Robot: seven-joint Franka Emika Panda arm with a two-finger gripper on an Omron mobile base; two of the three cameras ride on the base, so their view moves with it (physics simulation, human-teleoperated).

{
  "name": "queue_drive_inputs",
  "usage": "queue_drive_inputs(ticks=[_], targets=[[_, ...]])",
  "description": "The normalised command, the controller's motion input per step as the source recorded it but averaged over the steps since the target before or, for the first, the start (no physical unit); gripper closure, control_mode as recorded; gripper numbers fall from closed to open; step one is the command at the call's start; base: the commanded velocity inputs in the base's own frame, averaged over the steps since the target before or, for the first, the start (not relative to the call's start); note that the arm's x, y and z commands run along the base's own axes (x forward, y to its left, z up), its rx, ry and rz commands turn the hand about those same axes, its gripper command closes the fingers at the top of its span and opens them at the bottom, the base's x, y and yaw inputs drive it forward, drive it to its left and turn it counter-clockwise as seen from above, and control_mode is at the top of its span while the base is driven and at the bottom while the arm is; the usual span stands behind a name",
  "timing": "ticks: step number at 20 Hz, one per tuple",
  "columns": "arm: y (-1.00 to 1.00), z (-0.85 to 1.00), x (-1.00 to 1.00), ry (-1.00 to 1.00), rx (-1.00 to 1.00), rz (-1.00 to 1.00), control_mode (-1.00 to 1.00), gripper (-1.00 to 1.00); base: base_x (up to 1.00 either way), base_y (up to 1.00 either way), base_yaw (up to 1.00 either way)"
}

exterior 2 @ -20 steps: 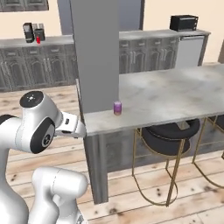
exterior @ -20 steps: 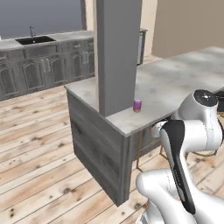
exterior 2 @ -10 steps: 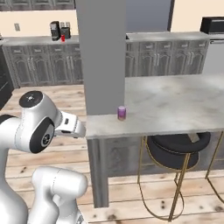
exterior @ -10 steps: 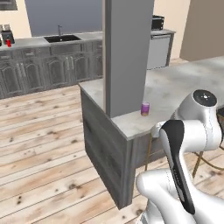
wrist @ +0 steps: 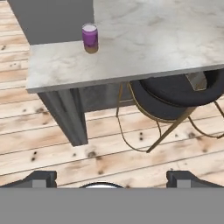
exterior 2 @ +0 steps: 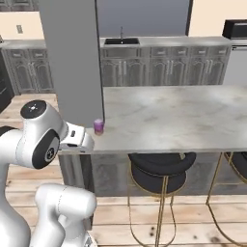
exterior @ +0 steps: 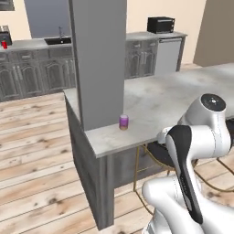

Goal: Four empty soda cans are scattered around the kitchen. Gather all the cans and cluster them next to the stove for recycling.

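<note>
We see one purple soda can (exterior: 124,122) standing upright on the marble counter (exterior: 183,98) of the kitchen island, near the counter's end and just beside the base of the wide grey pillar (exterior: 98,59) that rises from it. From the right base camera the same can (exterior 2: 99,126) sits close to the counter's front edge, a little beyond our white arm (exterior 2: 43,135). In the hand camera the can (wrist: 90,37) shows near the top, its silvery top facing us, with the pillar's foot just beside it. Our gripper (wrist: 111,177) hangs well apart from the can, out over the plank floor (wrist: 109,153) in front of the island; its two dark fingertips (wrist: 39,178) stand spread wide at the bottom of that view, and nothing lies between them. A black round stool (wrist: 175,94) with thin golden legs is tucked under the counter's overhang, beside the can's end of the island. Along the far wall we see grey cabinets (exterior 2: 159,72) with a sink (exterior 2: 121,41) set in the counter, and a small black appliance (exterior: 161,24) on the counter further along.
</note>
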Motion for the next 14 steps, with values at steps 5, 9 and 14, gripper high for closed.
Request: queue_drive_inputs(ticks=[5,9,14], targets=[[0.0,0.0,0.0,0.0,0.0,0.0,1.0,-1.0,0.04,-0.7,0.16],[0.0,0.0,0.0,0.0,0.0,0.0,1.0,-1.0,0.28,-0.19,0.17],[0.0,0.0,0.0,0.0,0.0,0.0,1.0,-1.0,0.17,0.06,0.14]])
